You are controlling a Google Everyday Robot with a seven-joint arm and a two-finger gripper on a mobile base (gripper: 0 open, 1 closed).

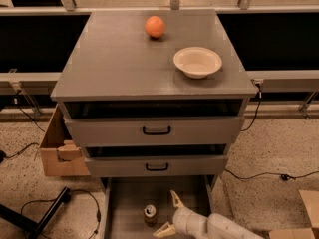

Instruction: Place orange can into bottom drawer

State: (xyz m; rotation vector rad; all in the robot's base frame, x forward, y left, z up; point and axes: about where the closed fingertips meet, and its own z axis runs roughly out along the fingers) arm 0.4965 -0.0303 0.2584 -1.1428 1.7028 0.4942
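The orange can [150,215] stands upright on the floor of the bottom drawer [124,203], which is pulled out at the foot of the grey cabinet. Its silver top faces up. My gripper [167,214] is low in the drawer just right of the can. It is open, with one pale finger [175,199] pointing up and the other finger [163,230] pointing left below. The can sits just beyond the fingertips and is not held.
The two upper drawers with black handles [156,131] are slightly open above. On the cabinet top sit a round orange fruit [155,26] and a cream bowl [197,61]. A cardboard box [59,151] stands at the left, with cables on the floor.
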